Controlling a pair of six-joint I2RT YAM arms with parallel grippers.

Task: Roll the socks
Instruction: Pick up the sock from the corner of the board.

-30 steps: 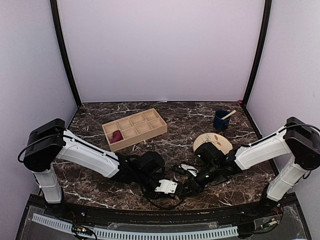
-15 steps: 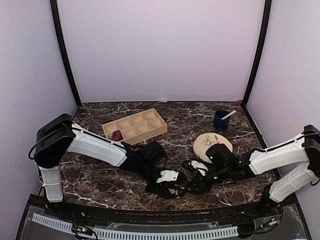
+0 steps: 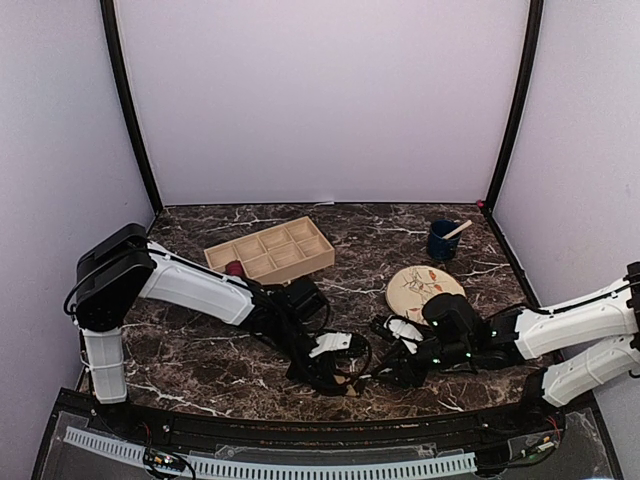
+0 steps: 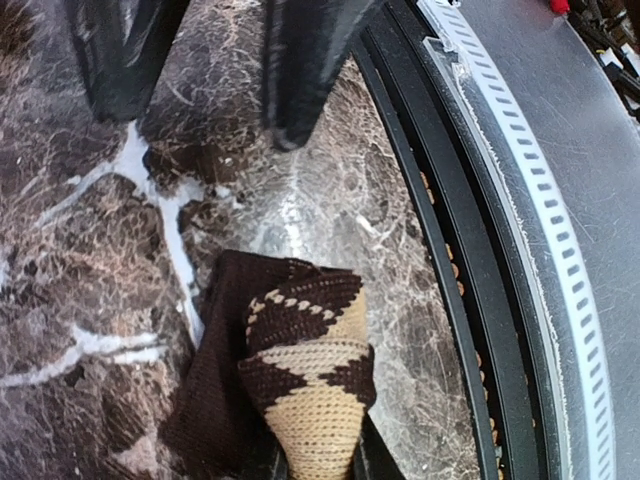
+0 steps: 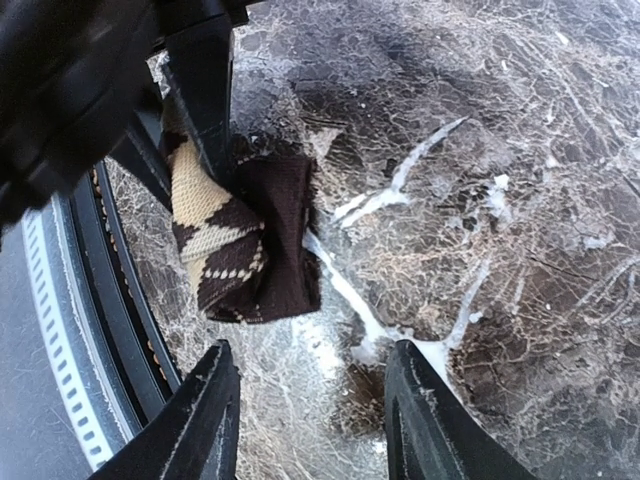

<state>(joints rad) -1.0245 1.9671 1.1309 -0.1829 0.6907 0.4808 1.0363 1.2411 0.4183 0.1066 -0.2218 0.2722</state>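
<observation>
The left end effector [image 4: 315, 458] is clamped narrowly on the brown argyle sock [image 4: 305, 370], a half-made roll lying at 6 o'clock on the table [image 3: 200, 350], just beside the black front rail [image 4: 445, 300]. The right end effector [image 5: 310, 365] stands wide and empty at 3 o'clock of the roll. The maroon sock [image 3: 233, 268] sits in the wooden tray [image 3: 300, 266] at 10 o'clock. My judgement: pinch the tan end firmly, let the right catch the loose dark flap and fold it over, working away from the rail
</observation>
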